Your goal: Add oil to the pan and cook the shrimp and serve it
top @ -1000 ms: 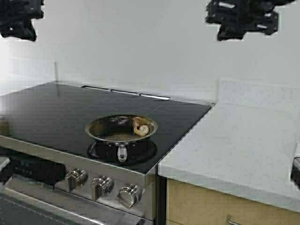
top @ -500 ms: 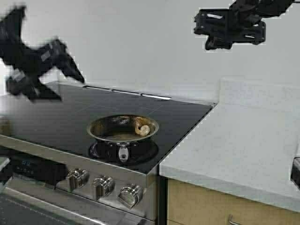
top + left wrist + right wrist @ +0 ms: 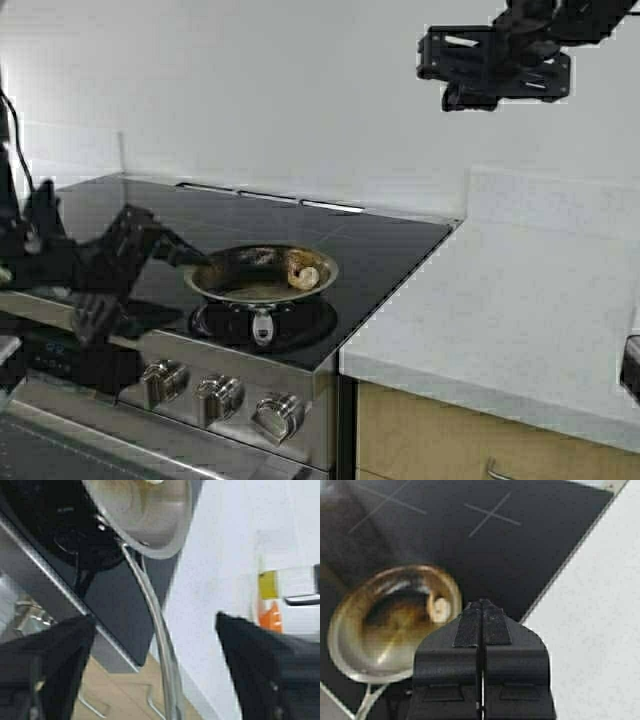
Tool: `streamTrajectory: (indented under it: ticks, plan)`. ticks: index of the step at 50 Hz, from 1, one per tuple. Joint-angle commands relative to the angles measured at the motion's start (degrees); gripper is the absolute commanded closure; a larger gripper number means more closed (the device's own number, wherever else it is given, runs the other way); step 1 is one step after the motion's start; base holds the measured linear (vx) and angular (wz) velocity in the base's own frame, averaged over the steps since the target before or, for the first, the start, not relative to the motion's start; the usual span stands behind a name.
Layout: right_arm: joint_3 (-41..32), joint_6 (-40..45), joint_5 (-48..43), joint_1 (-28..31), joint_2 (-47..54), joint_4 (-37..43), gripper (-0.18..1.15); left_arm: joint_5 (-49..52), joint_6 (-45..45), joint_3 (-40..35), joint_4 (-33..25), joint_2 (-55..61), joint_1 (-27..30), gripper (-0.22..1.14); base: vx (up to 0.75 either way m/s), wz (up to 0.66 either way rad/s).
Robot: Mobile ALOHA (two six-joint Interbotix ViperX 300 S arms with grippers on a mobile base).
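Observation:
The steel pan [image 3: 245,291] sits on the black cooktop with its handle [image 3: 260,325] toward the front. The curled pale shrimp [image 3: 302,272] lies inside it near the right wall. My left gripper [image 3: 150,285] hangs low just left of the pan, open, holding nothing. In the left wrist view the pan [image 3: 145,525] and its handle [image 3: 156,630] show beyond the left gripper [image 3: 155,625]. Far off on the counter stands the clear jug of yellow oil [image 3: 267,585]. My right gripper [image 3: 450,85] is high above the stove's right side, shut and empty. Below the right gripper [image 3: 481,602] are the pan [image 3: 385,630] and shrimp [image 3: 440,609].
The black glass cooktop [image 3: 120,225] has steel knobs [image 3: 215,395] along its front. A white counter [image 3: 500,300] adjoins it on the right, over wooden cabinets [image 3: 450,440]. An orange thing [image 3: 270,621] stands by the jug. A white wall rises behind.
My left arm has swung down from the upper left to beside the pan's left rim. The right gripper has hardly moved. Pan and shrimp lie as before.

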Motion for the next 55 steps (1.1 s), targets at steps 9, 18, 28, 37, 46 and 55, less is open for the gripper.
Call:
streamTrajectory:
  ticks: [9,18,28,37,46,55]
  plan:
    - [-0.4,1.3,-0.7,0.1,-0.6,0.1,0.91,-3.1,-6.7,-8.2,0.9,6.4,-4.5,-0.1,0.0,0.0]
    - [-0.4,1.6,-0.7,0.1,-1.0,0.1,0.91,-3.1,-11.4,-13.7,-1.7,10.1,-8.7,-0.1,0.0,0.0]
    - [0.0,1.5,-0.8,0.1,-1.4,0.0,0.91,-3.3,-17.0,-19.8,-3.4,13.3,-12.5,-0.1,0.0,0.0]
    - [0.2,1.6,-0.7,0.1,-1.5,0.0,0.91,-3.3,-20.4,-23.6,-6.0,15.0,-15.1,-0.1,0.0,0.0]
    - [0.3,1.6,-0.7,0.1,-1.9,0.0,0.91,-3.3,-23.5,-27.3,-7.7,16.3,-17.1,-0.1,0.0,0.0]
    - [0.4,1.5,-0.7,0.1,-2.6,0.0,0.91,-3.3,-25.4,-28.6,-8.0,16.5,-17.6,-0.1,0.0,0.0]
